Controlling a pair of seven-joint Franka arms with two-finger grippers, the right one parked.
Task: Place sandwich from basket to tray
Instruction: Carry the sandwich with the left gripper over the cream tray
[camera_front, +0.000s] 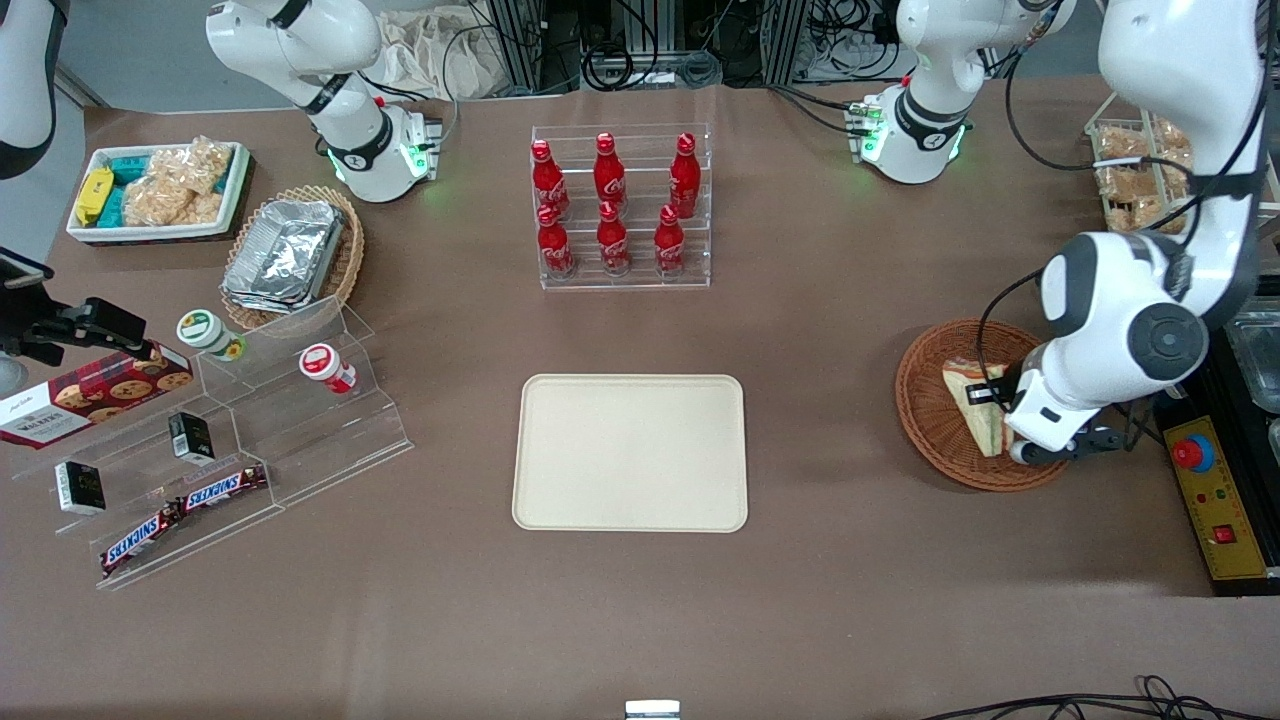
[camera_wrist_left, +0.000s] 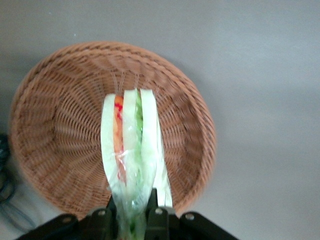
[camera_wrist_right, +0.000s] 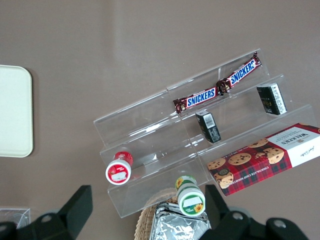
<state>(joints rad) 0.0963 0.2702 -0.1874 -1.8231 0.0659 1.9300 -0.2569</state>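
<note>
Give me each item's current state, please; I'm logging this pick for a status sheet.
Sandwich: wrapped, on edge, clamped at one end over the basket.
Basket: on the table, toward the working arm's end.
Tray: flat, nothing on it.
End effector: shut on the sandwich, above the basket.
Cola bottles: upright, capped, in their clear rack.

We see the basket (camera_wrist_left: 60, 125) as rough reddish-brown woven wicker. The sandwich (camera_wrist_left: 131, 145) wears glossy clear plastic wrap over soft white bread. The gripper (camera_wrist_left: 132, 212), over the basket, clamps the wrap with matt black fingers (camera_wrist_left: 156, 210). The tray (camera_front: 630, 452) looks smooth, matt cream plastic.
</note>
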